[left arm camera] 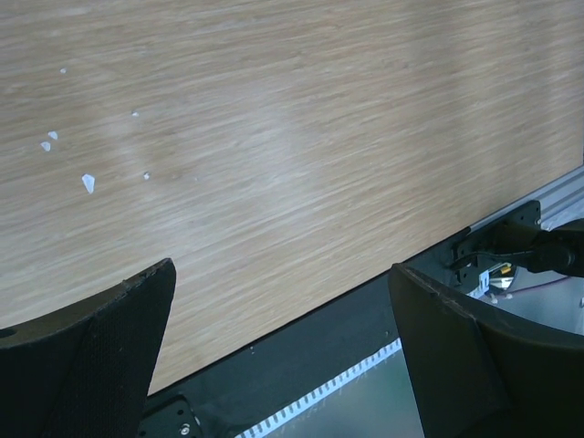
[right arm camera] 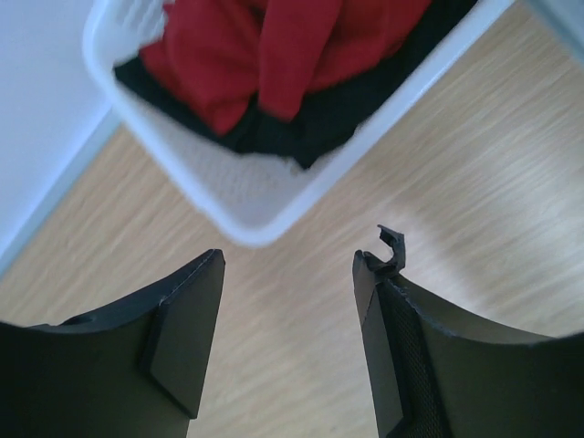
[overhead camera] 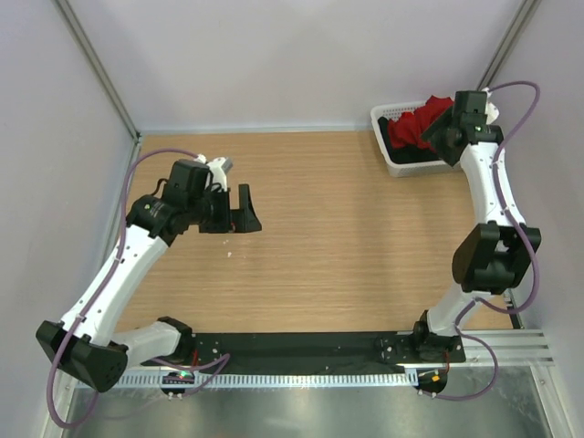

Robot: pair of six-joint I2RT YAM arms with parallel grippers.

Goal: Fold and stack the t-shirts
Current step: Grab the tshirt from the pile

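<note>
Wood surface [overhead camera: 347, 237] holds no folded shirt; t-shirts [right arm camera: 274, 55], red over black, heaped inside basket [right arm camera: 246, 219]. Right end effector [right arm camera: 287, 274] spread, empty, just beside basket; left end effector [left arm camera: 281, 269] spread, well apart from basket.

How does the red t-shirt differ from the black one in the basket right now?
The red t-shirt lies on top, the black t-shirt under it. The red one is bunched in plain view; the black one shows only as a fringe around the red. Both are crumpled, unfolded, inside the white basket.
</note>
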